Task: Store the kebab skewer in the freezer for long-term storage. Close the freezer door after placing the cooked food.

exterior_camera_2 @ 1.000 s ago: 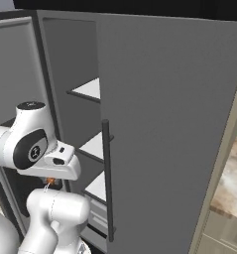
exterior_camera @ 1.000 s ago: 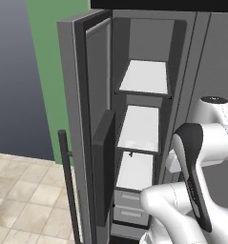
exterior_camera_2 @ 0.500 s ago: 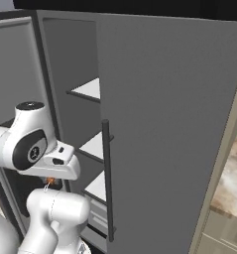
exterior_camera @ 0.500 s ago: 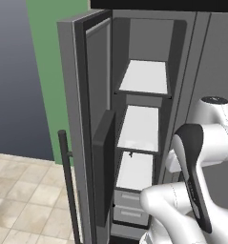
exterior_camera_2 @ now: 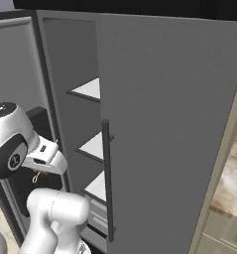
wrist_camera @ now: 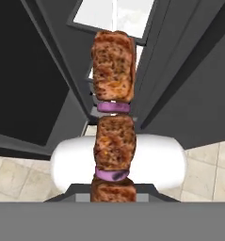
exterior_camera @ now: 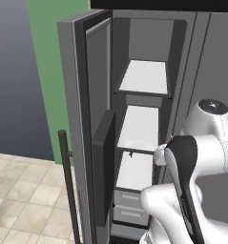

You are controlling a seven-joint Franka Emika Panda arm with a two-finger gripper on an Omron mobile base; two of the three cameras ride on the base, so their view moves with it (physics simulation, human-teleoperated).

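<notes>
The kebab skewer [wrist_camera: 114, 94], brown meat chunks with purple onion slices between them, stands upright close in the hand view, gripped at its lower end. My gripper [exterior_camera_2: 37, 175] is shut on it, held low in front of the open freezer [exterior_camera: 143, 78] at about the height of its lower shelves. The freezer door [exterior_camera: 85, 119] is swung wide open to the left, its black dispenser panel [exterior_camera: 104, 172] seen edge-on and its dark bar handle [exterior_camera: 67, 186] at the outer edge. White shelves [exterior_camera: 138, 127] and grey drawers [exterior_camera: 131, 204] show inside.
The fridge's plain grey door [exterior_camera_2: 174, 124] with its vertical handle [exterior_camera_2: 106, 178] stands shut right of the freezer opening. My own white arm [exterior_camera: 196, 157] fills the space before the lower right. A green wall [exterior_camera: 48, 47] and tiled floor [exterior_camera: 20, 200] lie left of the open door.
</notes>
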